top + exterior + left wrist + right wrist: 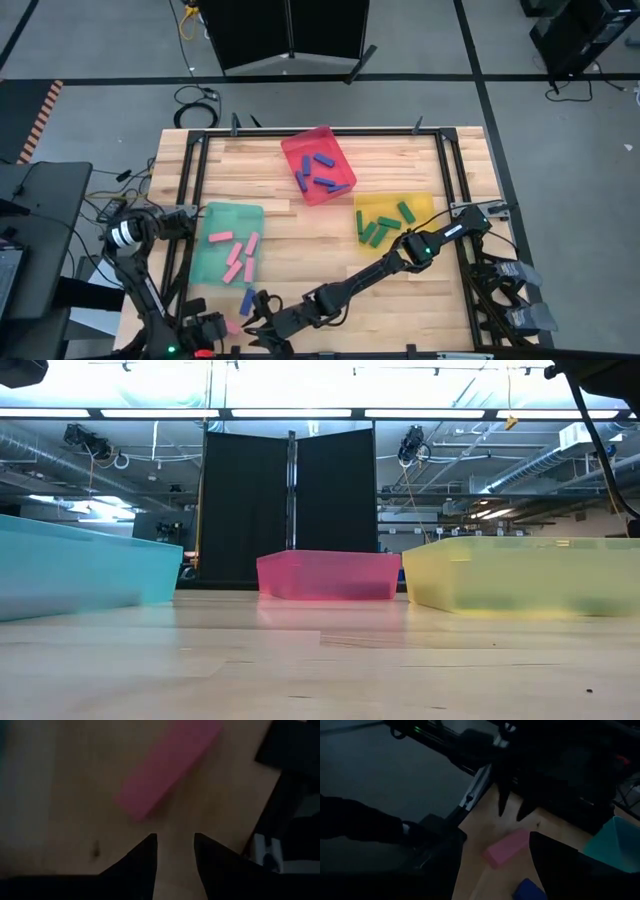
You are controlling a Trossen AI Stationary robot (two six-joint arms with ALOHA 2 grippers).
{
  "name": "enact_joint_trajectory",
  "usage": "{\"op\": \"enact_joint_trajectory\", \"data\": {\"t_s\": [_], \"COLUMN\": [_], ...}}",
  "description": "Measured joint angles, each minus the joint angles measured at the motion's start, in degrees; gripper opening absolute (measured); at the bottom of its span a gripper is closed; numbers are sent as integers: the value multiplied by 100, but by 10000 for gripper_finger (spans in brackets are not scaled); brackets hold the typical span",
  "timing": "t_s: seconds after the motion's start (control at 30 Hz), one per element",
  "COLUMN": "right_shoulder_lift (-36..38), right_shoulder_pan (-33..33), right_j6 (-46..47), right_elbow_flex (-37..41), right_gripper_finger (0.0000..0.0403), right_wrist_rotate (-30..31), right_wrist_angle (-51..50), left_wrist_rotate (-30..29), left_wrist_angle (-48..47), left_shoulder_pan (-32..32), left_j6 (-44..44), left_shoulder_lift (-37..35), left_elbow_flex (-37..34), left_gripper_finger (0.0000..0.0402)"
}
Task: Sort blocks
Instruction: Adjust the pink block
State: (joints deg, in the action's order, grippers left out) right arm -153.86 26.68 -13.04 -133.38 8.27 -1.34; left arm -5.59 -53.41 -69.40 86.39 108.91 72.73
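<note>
Most of the sorting looks done: pink blocks (pixel 238 255) lie in the green tray (pixel 210 268), blue-purple blocks (pixel 322 172) in the red tray (pixel 300 150), dark green blocks (pixel 382 224) in the yellow tray (pixel 425 205). What is left sits on the bare counter (pixel 320 250) near its front edge, toward the front-left corner: a loose pink block (pixel 167 765) and a blue-purple block (pixel 247 301) just beside it, off the green tray's front edge.

Both claws crowd this corner. The left claw (pixel 175 857) hangs directly over the counter just short of the loose pink block, its fingers (pixel 145 860) parted by a narrow gap with nothing between them. The block lies ahead of those fingertips and off to one side, its long axis slanted across the gap rather than square to it, so a grab seems to call for a short advance and a twist of the wrist.

The right claw (pixel 262 318) reaches in from the far side, arm stretched diagonally across the counter. It stands open and empty, with the pink block and the blue-purple one just in front of its fingers. Each claw is near; the left looks the closer to the pink block, and the two risk touching.
</note>
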Motion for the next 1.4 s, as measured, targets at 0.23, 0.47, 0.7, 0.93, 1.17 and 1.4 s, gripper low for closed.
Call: {"op": "enact_joint_trajectory", "data": {"t_s": [0.23,0.47,0.7,0.93,1.17,1.4], "right_shoulder_lift": [0,0,0,0,22,121], "right_shoulder_pan": [-2,-2,19,72,162,306], "right_j6": [0,0,3,2,-44,-53], "right_elbow_flex": [0,0,0,0,0,0], "right_gripper_finger": [241,240,238,236,237,234], "right_wrist_rotate": [18,24,25,179,612,1273], "right_wrist_angle": [78,148,329,432,398,320], "left_wrist_rotate": [-63,-348,-853,-1508,-2057,-2844], "left_wrist_angle": [137,118,38,-29,-79,-141], "left_shoulder_pan": [1,113,427,668,938,1270], "left_j6": [533,682,536,536,577,576], "left_shoulder_lift": [264,397,408,420,446,469], "left_elbow_flex": [13,25,-30,-96,-111,-151], "left_gripper_finger": [137,132,127,126,126,126]}}
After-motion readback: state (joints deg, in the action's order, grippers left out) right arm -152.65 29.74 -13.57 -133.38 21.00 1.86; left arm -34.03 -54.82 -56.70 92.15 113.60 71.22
